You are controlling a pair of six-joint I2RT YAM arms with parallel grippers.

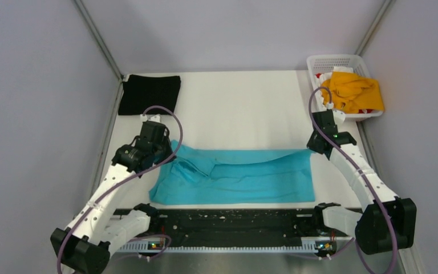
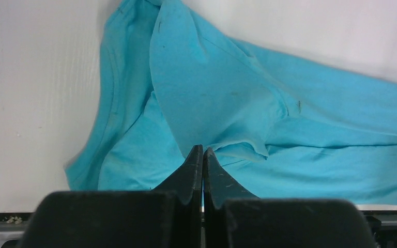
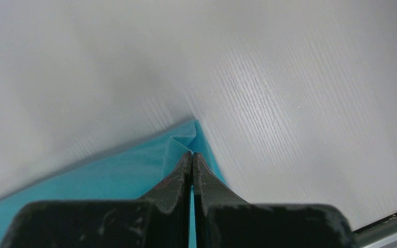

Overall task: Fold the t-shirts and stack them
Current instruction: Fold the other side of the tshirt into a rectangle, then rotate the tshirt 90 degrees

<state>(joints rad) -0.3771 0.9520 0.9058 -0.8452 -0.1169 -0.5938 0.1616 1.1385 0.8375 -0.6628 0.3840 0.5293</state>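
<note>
The turquoise t-shirt [image 1: 239,177] lies spread across the near middle of the table, its far edge raised and folded partway over. My left gripper [image 1: 168,153] is shut on its left far part; in the left wrist view the shut fingertips [image 2: 202,151] meet a fold of the turquoise cloth [image 2: 212,93]. My right gripper [image 1: 312,147] is shut on its right far corner, and the right wrist view shows the tips [image 3: 192,155] pinching that corner [image 3: 183,139]. The black t-shirt [image 1: 149,94] lies folded at the far left. The orange-yellow t-shirt [image 1: 353,91] lies bunched in the basket.
A white lattice basket [image 1: 333,60] stands at the far right corner of the white table [image 1: 245,108]. Grey walls close in the left, far and right sides. A black rail [image 1: 228,222] runs along the near edge between the arm bases.
</note>
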